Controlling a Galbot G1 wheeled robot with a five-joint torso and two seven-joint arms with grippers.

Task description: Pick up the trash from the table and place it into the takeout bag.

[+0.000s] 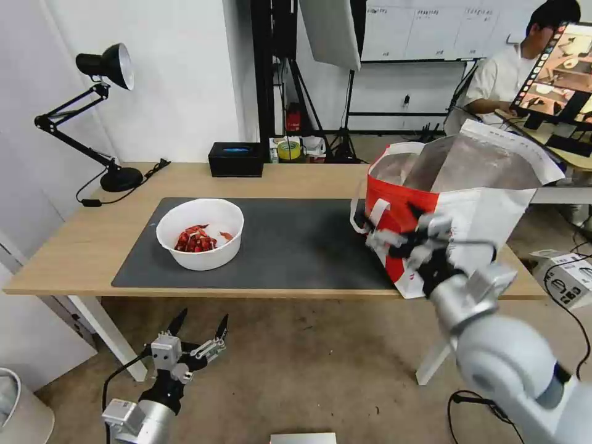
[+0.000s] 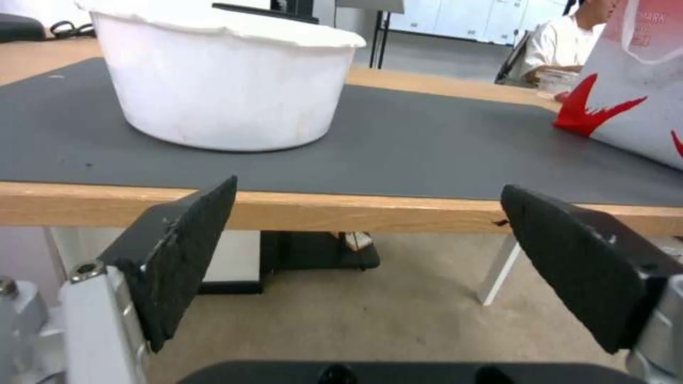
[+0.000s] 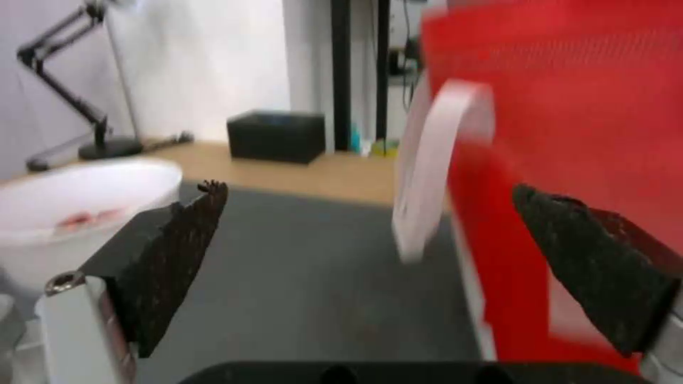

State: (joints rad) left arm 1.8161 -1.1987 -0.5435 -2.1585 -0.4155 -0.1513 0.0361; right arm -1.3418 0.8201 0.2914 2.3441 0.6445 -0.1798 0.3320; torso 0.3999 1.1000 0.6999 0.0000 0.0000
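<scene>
Head view, left to right: a black desk lamp [image 1: 98, 111] stands at the far left corner of the light-wood desk [image 1: 55, 259], and a black tissue box [image 1: 235, 159] sits at the back edge. On the dark grey mat [image 1: 290, 246], toward its left end, rests the white round bowl [image 1: 200, 233] holding red scraps [image 1: 196, 239]. At the mat's right end stands the red-and-white takeout bag [image 1: 456, 203], its top open and its silver lining [image 1: 468, 160] showing.

Below the desk's front edge, in front of the bowl, the left claw [image 1: 198, 327] hangs over the floor, fingers spread apart and holding nothing. Its wrist view shows the bowl [image 2: 228, 85] just beyond the desk edge [image 2: 341, 210] and between the two black pads [image 2: 185, 250].

At the right, the right claw [image 1: 385, 231] is raised against the bag's red left side, near a white strap handle [image 1: 364, 216]. Its wrist view shows the pads [image 3: 178, 256] wide apart and gripping nothing, with the strap [image 3: 434, 160] blurred between them, the red bag wall [image 3: 569, 106] just beside and the bowl [image 3: 78, 213] farther off.
</scene>
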